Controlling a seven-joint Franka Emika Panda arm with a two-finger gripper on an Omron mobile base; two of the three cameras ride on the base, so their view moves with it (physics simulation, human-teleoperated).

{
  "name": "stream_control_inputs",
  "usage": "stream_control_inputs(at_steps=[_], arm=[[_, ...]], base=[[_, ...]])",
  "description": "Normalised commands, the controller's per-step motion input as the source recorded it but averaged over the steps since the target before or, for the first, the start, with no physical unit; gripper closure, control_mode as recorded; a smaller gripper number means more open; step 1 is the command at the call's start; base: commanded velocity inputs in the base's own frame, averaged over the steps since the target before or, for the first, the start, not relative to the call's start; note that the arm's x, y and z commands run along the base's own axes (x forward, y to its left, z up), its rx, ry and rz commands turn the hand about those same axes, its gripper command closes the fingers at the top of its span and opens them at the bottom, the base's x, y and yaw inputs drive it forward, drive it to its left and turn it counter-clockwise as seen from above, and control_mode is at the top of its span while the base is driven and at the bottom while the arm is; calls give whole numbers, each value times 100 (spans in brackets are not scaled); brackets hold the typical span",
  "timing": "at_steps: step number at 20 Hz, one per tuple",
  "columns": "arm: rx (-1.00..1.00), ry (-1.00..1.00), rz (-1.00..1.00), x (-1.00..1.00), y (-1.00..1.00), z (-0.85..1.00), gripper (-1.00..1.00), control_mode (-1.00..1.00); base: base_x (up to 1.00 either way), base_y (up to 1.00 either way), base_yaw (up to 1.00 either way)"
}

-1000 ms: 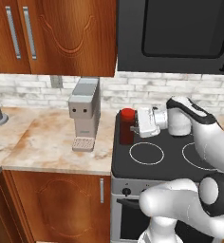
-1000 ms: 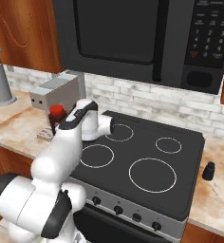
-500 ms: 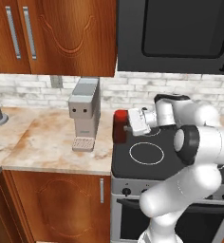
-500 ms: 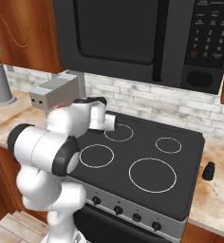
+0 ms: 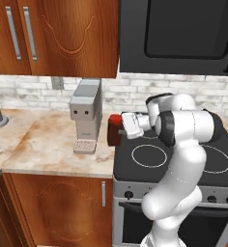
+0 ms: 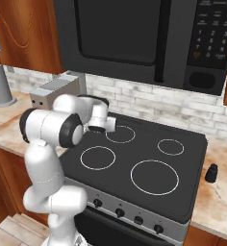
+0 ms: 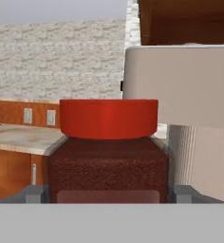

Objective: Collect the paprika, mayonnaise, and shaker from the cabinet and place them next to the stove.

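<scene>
A black stove (image 5: 183, 166) with white ring burners fills the middle of the kitchen, with a marble surface (image 5: 43, 149) running off to its left and a dark microwave (image 5: 183, 34) hanging above. On that surface, close to the stove's left edge, stands a grey coffee machine (image 5: 86, 116).

The white arm reaches sideways across the stove's back left corner, its tool (image 5: 127, 126) pointing toward the coffee machine. The tool is pinching the paprika (image 5: 114, 130), a dark reddish-brown jar with a red lid, held upright. In the hand view the paprika (image 7: 108, 152) sits squarely between the two fingertips (image 7: 35, 193), one at each side of its body, with the coffee machine just behind and to its right.

From the left base view, the jar appears to hang right at the seam where the stove meets the surface, between stove and coffee machine. Whether its base touches down cannot be told. Setting it down looks to call for a straight descent, keeping clear of the coffee machine.

A small black shaker (image 6: 211, 173) stands on the surface right of the stove.
</scene>
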Motion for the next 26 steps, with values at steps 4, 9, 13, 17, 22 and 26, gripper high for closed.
stream_control_inputs(at_steps=[4,9,13,17,22,26], arm=[[0,0,0,41,22,-30,100,-100],[-1,0,0,45,9,-32,100,-100],[0,0,0,42,8,-26,100,-100],[0,3,0,39,8,-31,100,-100],[0,5,0,33,7,-32,100,-100],[0,1,0,8,9,-25,-100,-100]], base=[[0,0,0],[0,0,0],[0,0,0],[0,0,0],[0,0,0],[0,0,0]])
